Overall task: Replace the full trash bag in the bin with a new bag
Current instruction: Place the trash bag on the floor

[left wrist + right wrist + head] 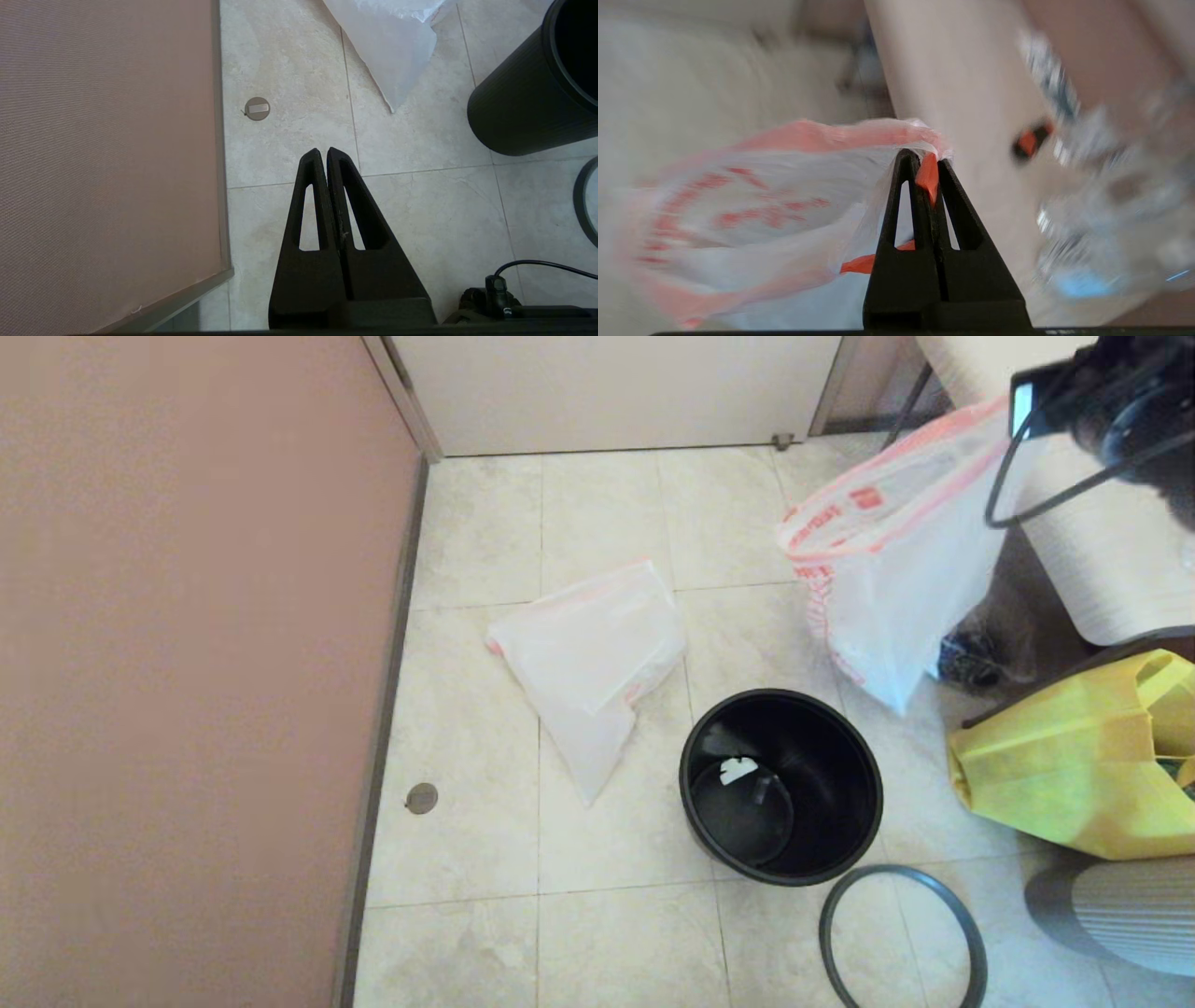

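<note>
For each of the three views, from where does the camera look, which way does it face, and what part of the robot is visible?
Head view: on the robot's head, facing forward and down at the bin; right arm shows at upper right, lifting a white bag.
Left wrist view: behind the shut left end effector, facing the floor tiles.
Right wrist view: behind the right end effector, shut on the white bag's red-orange band.
Shared: head and left wrist views both show the bin and the flat white bag on the floor.

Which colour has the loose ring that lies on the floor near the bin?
Dark grey ring; the head view shows it best.
</note>
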Robot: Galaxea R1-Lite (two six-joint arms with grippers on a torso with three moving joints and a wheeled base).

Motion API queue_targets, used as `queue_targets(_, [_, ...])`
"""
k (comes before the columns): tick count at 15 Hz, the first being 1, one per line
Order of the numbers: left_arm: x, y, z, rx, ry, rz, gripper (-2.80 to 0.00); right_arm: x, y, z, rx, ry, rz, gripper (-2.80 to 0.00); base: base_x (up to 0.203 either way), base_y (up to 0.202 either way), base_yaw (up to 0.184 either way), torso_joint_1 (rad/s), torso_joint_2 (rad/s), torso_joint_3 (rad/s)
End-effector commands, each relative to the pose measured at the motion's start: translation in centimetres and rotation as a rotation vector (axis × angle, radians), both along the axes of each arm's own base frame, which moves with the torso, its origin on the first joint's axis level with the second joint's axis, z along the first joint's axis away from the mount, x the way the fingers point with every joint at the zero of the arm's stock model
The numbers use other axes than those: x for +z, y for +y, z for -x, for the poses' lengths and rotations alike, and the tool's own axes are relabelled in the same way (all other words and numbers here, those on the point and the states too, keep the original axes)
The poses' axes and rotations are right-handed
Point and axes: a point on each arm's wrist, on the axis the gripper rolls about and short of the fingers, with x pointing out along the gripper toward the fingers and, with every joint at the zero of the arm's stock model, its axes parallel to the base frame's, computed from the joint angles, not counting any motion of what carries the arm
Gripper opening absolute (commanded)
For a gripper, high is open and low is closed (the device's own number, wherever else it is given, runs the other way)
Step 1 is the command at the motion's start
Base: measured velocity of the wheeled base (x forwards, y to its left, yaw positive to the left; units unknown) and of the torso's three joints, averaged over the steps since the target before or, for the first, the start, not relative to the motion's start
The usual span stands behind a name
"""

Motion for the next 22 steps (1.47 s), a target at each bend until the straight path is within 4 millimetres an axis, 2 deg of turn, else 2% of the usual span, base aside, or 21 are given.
queue_targets(1, [0.0, 0.0, 0.0, 0.001, 0.002, 0.0, -2.8, -8.0, -1.8, -6.5, -0.067, 0.177, 0.001, -2.8, 0.0, 0.0, 0.0, 0.0, 0.0, 0.0])
queue_targets(2, [0.0, 0.0, 0.0, 0.001, 0.002, 0.0, -2.8, -10.9, -3.1, -8.1, -0.109, 0.235, -0.014, -2.8, 0.0, 0.0, 0.0, 0.0, 0.0, 0.0])
queue_targets(4, [0.0, 0.0, 0.0, 0.001, 0.002, 0.0, -2.8, -15.7, -5.0, -9.2, -0.177, 0.359, -0.028, -2.8, 0.0, 0.0, 0.0, 0.0, 0.0, 0.0])
queue_targets(5, [0.0, 0.0, 0.0, 0.001, 0.002, 0.0, -2.8, -17.1, -5.4, -9.3, -0.197, 0.402, -0.029, -2.8, 0.0, 0.0, 0.0, 0.0, 0.0, 0.0])
queue_targets(7, [0.0, 0.0, 0.0, 0.001, 0.002, 0.0, -2.8, -18.5, -5.8, -9.1, -0.216, 0.45, -0.028, -2.8, 0.0, 0.0, 0.0, 0.0, 0.0, 0.0])
queue_targets(8, [0.0, 0.0, 0.0, 0.001, 0.002, 0.0, -2.8, -18.8, -6.1, -8.9, -0.228, 0.464, -0.027, 0.0, 0.0, 0.0, 0.0, 0.0, 0.0, 0.0])
queue_targets(10, [0.0, 0.0, 0.0, 0.002, 0.002, 0.0, -2.8, -18.6, -6.3, -8.5, -0.27, 0.461, -0.033, 0.0, 0.0, 0.0, 0.0, 0.0, 0.0, 0.0])
queue_targets(12, [0.0, 0.0, 0.0, 0.001, 0.002, 0.0, -2.8, -17.6, -6.2, -7.0, -0.271, 0.466, -0.034, 0.0, 0.0, 0.0, 0.0, 0.0, 0.0, 0.0])
queue_targets(14, [0.0, 0.0, 0.0, 0.001, 0.002, 0.0, -2.8, -15.8, -6.0, -4.8, -0.263, 0.45, -0.036, 0.0, 0.0, 0.0, 0.0, 0.0, 0.0, 0.0])
queue_targets(17, [0.0, 0.0, 0.0, 0.001, 0.002, 0.0, -2.8, -13.1, -5.3, -0.2, -0.211, 0.432, -0.034, 0.0, 0.0, 0.0, 0.0, 0.0, 0.0, 0.0])
queue_targets(19, [0.0, 0.0, 0.0, 0.001, 0.002, 0.0, -2.8, -11.6, -3.7, 3.1, -0.136, 0.415, -0.032, 0.0, 0.0, 0.0, 0.0, 0.0, 0.0, 0.0])
queue_targets(20, [0.0, 0.0, 0.0, 0.001, 0.002, 0.0, -2.8, -11.0, -1.9, 4.5, -0.06, 0.394, -0.053, 0.0, 0.0, 0.0, 0.0, 0.0, 0.0, 0.0])
queue_targets(22, [0.0, 0.0, 0.0, 0.001, 0.002, 0.0, -2.8, -11.2, 1.4, 6.2, 0.067, 0.422, -0.129, 0.0, 0.0, 0.0, 0.0, 0.0, 0.0, 0.0])
